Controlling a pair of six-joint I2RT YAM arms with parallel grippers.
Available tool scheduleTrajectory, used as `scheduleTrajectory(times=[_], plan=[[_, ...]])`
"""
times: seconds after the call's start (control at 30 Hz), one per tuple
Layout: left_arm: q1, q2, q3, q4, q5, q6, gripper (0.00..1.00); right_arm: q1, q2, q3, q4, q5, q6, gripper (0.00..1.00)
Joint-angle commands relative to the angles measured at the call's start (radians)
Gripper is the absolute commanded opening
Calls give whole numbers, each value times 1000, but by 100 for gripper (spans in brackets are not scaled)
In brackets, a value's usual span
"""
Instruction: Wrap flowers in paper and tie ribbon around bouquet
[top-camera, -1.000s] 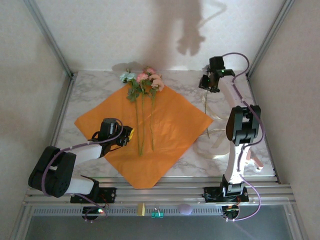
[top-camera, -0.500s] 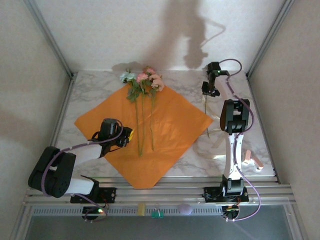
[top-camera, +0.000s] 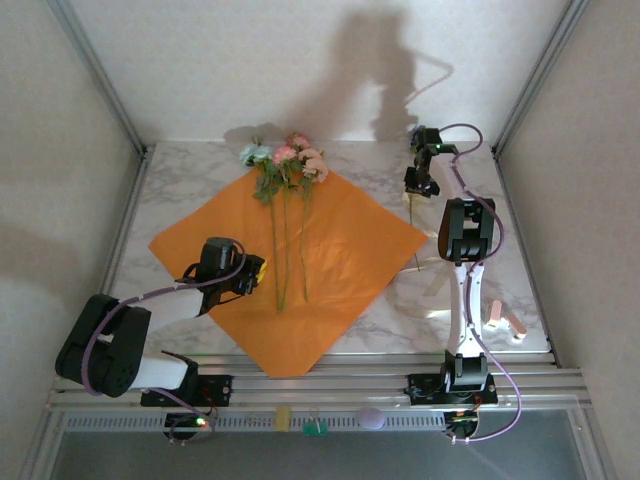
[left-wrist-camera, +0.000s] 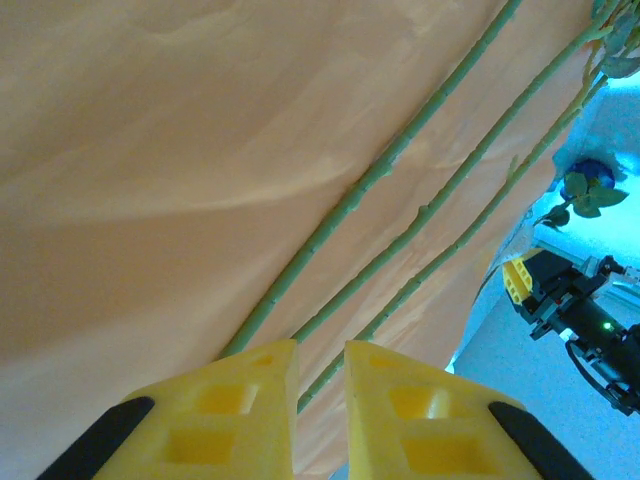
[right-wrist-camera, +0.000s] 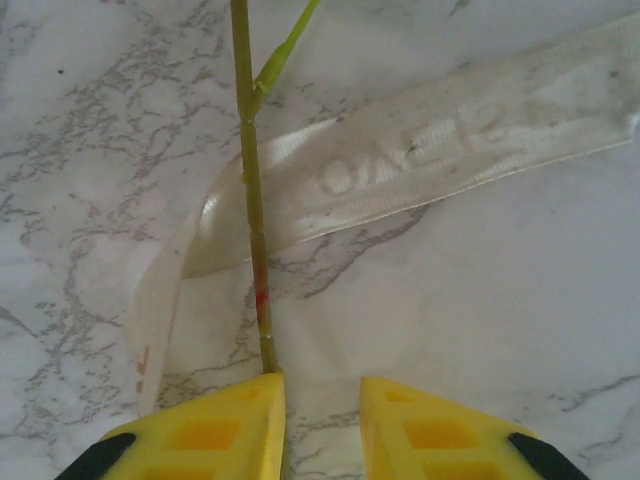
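1. Surface: your white-veined marble top fills the middle of the overhead view.
2. Paper: one orange sheet lies flat as a diamond at centre frame, its lowest corner reaching the near edge.
3. Flowers: you see the pink, white and blue heads at the sheet's upper corner. The thin green stems run down over the orange toward centre frame. In the left wrist view the stems cross diagonally on the paper.
4. Ribbon: a cream strip with faint lettering lies looped on the marble at the right of the overhead frame, off the sheet.
5. Loose stem: one green stalk lies across the ribbon, at the paper's right corner.
6. Left claw: it hangs over the sheet at lower left, just beside the stem ends. Its jaws stand a narrow slot apart, partly closed, with nothing between them.
7. Right claw: it sits at upper right, jaws partly parted. The loose stem meets the inner edge of one finger; you cannot tell whether it is pinched.
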Motion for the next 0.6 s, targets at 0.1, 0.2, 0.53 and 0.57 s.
scheduleTrajectory(times=[0.1,0.2,0.53,0.57], plan=[[-7,-2,23,-32,3,26,19,2,45,95,-38,-10,7,27],[-7,2,27,-36,3,27,19,3,27,97,-30,-13,14,26],[-7,19,28,-16,4,20,19,10,89,168,-99,-14,31,26],[-7,19,30,-15,5,21,19,10,93,167,-101,-17,31,26]])
